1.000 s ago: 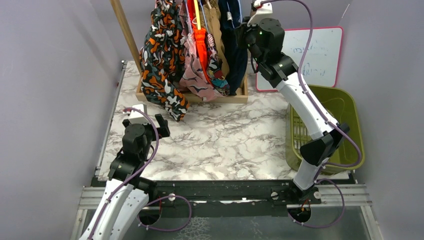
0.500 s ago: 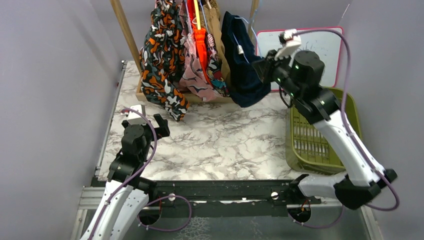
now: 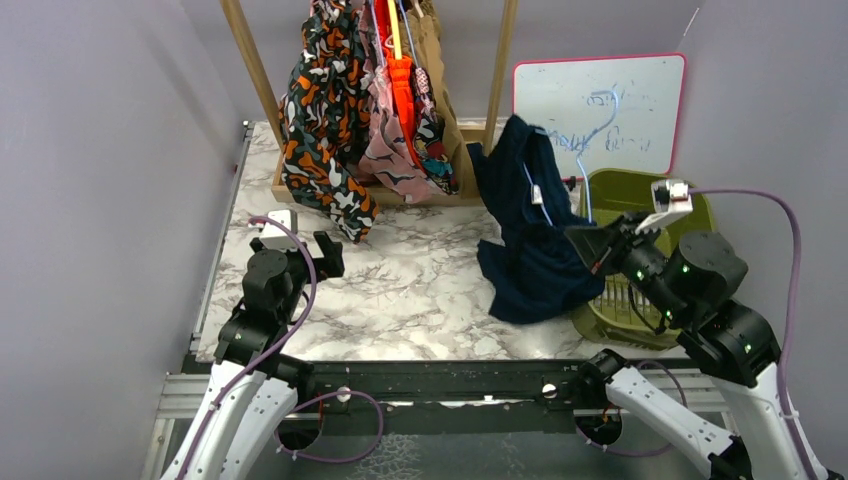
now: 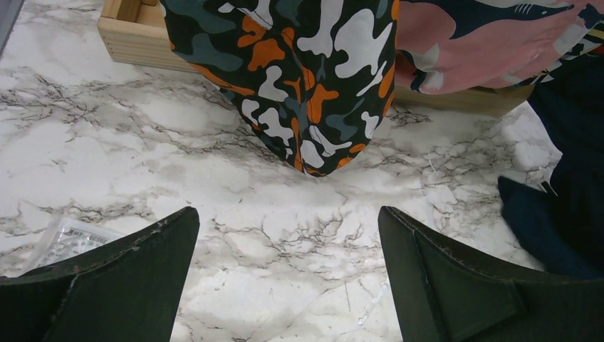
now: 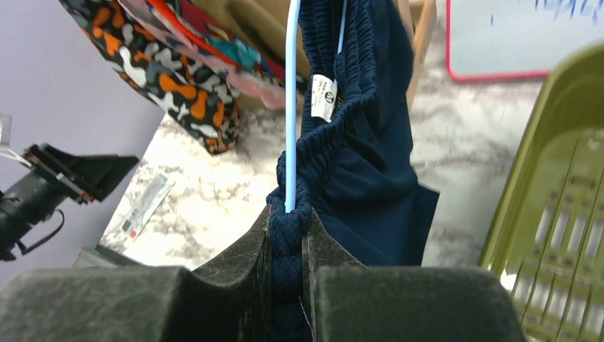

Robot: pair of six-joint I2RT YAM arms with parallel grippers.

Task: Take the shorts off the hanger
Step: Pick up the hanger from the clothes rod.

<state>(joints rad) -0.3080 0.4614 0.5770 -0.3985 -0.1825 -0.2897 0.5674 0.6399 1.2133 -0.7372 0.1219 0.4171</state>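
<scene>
My right gripper (image 3: 592, 247) (image 5: 288, 214) is shut on the gathered waistband of the navy shorts (image 3: 530, 240) (image 5: 370, 157), together with the lower end of a light blue hanger (image 3: 588, 185) (image 5: 290, 107). The shorts hang from the gripper beside the basket, their hem above the marble table. More shorts stay on the rack: blotch print (image 3: 320, 130) (image 4: 306, 78), pink print (image 3: 385, 150) (image 4: 484, 43), orange (image 3: 403, 90), tan (image 3: 432, 50). My left gripper (image 3: 325, 250) (image 4: 288, 214) is open above the table at the left, nothing between its fingers.
The wooden rack base (image 3: 475, 195) (image 4: 128, 39) stands at the back. A green slatted basket (image 3: 695, 215) (image 5: 563, 199) sits at the right edge, a whiteboard (image 3: 600, 110) behind it. A small flat packet (image 4: 68, 239) lies by my left gripper.
My right arm has pulled the navy shorts and their hanger off the rack, swinging them right and toward the near side, above the table. The left arm has not moved.
</scene>
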